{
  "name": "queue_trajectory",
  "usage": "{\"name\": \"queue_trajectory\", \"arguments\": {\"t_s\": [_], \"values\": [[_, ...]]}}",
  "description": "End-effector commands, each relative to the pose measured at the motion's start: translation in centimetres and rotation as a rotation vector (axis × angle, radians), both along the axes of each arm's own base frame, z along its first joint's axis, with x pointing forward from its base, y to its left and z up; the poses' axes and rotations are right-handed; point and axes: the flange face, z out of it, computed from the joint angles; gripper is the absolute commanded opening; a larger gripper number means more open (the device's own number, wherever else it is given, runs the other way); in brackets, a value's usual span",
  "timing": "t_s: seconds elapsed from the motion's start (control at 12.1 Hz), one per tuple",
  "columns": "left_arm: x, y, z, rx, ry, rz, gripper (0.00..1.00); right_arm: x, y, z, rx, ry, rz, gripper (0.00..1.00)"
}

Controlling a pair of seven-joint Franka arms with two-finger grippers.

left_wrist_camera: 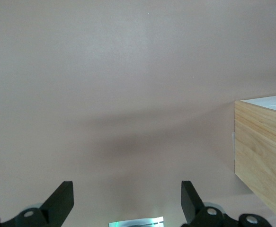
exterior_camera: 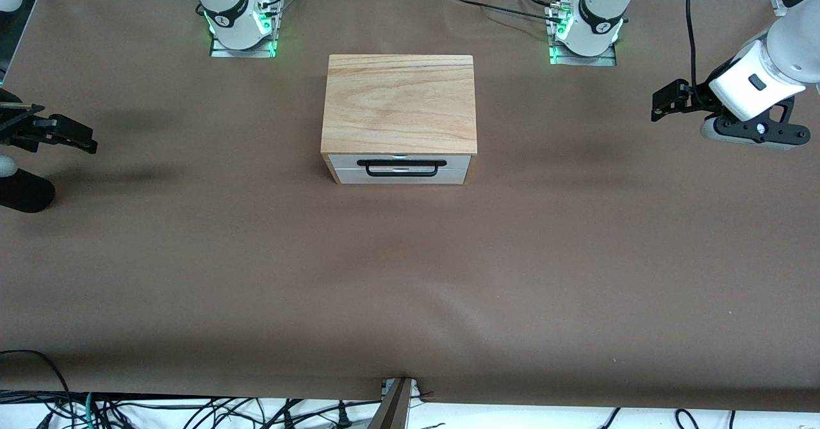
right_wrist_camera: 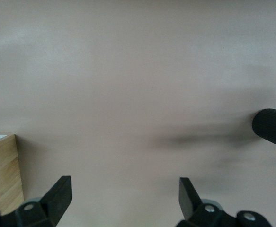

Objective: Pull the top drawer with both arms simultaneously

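Front view: top drawer (exterior_camera: pixel 401 162) sits shut in the wooden box (exterior_camera: pixel 400 102) mid-worktop, handle (exterior_camera: pixel 401 168) facing the camera. Left pincer (exterior_camera: pixel 666 101) and right pincer (exterior_camera: pixel 64 136) hover released over opposite worktop ends, well apart from it. Best approach: bring both in level, 1 per handle end, clench together, pull straight.

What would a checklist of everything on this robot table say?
Surface: brown table cover, bare around the box.
Job's things: top drawer shut, black handle untouched, in the wooden box.
Clutter: black cylinder and green leaf near the right pincer.
Grippers: left pincer open, over the table's left-arm end; right pincer open, over the right-arm end; both away from the box.
Cables: black cables along the camera-side edge.
Surroundings: arm bases lit green.
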Motion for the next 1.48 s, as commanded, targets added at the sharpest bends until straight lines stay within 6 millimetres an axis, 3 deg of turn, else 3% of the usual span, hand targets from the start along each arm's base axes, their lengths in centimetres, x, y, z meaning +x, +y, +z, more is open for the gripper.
{"name": "queue_trajectory", "arguments": {"t_s": [0.0,1.4], "values": [[0.27,0.21,0.74,0.030,0.001,-0.020,1.00,0.28,0.18,0.66,-0.011,-0.009,-0.006,1.00],[0.70,0.40,-0.08,0.032,0.013,-0.016,1.00,0.24,0.18,0.64,-0.011,-0.006,-0.008,1.00]]}}
